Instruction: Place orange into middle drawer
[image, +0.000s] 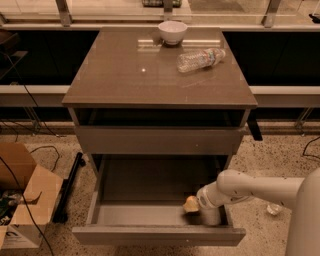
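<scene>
The middle drawer (156, 234) is pulled out wide from the grey-brown cabinet, with its inside in view. My white arm reaches into it from the right. My gripper (195, 205) is low inside the drawer, near the front right corner. It is opening around the orange (189, 204), a small pale orange ball at its tip, close to the drawer floor. I cannot tell whether the orange touches the floor.
A white bowl (172, 31) and a clear plastic bottle (200, 59) lying on its side are on the cabinet top (125, 75). A shallower closed drawer front (160, 140) is above the open drawer. A cardboard box (25, 200) and cables are on the floor to the left.
</scene>
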